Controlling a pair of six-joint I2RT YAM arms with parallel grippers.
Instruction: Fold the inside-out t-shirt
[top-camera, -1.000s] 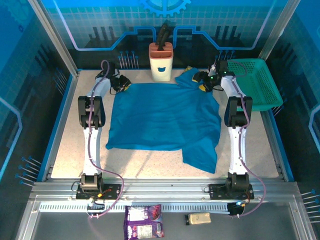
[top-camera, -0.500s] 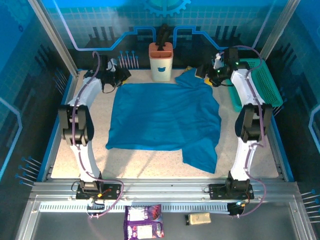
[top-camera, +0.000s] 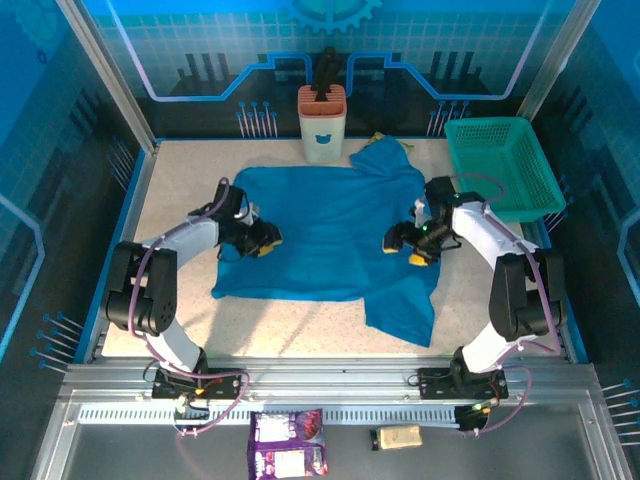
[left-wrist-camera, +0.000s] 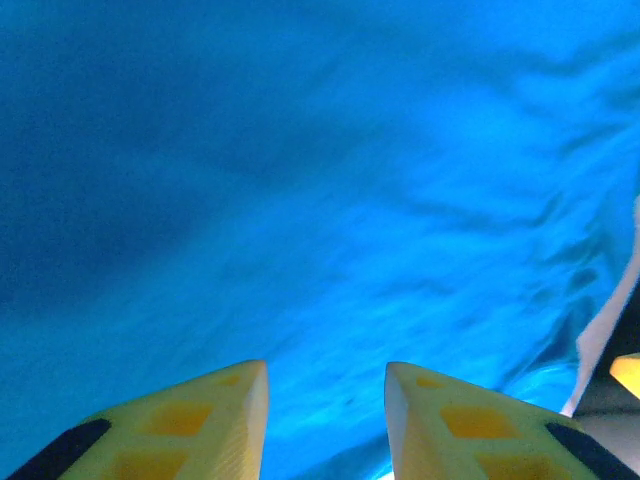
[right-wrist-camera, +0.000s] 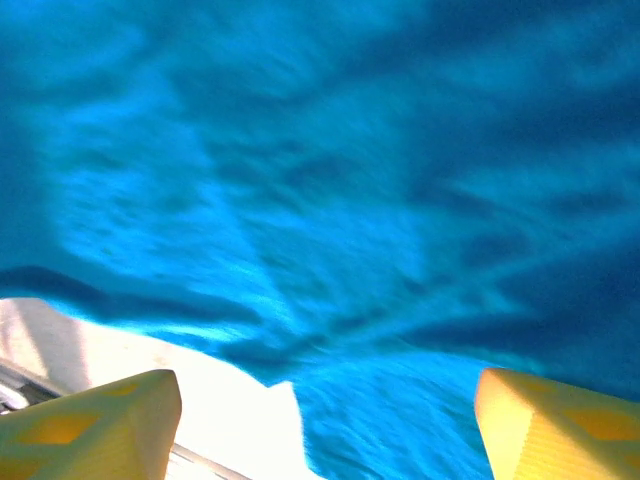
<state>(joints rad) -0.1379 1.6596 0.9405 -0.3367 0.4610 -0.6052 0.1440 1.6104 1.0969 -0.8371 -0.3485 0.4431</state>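
Two edges of the t-shirt (top-camera: 330, 235), spread flat on the counter (top-camera: 180, 185), matter to us: the left end effector (top-camera: 266, 241) hovers narrowly parted and empty over its left edge, the right end effector (top-camera: 403, 250) wide and empty over its right edge, equally near.

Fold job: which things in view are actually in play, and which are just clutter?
In play:
- blue t-shirt, spread out
- left pincer and right pincer, both open over the shirt

Lying about:
- teal mesh basket
- cream holder with an orange top
- purple snack packet
- small tan packet
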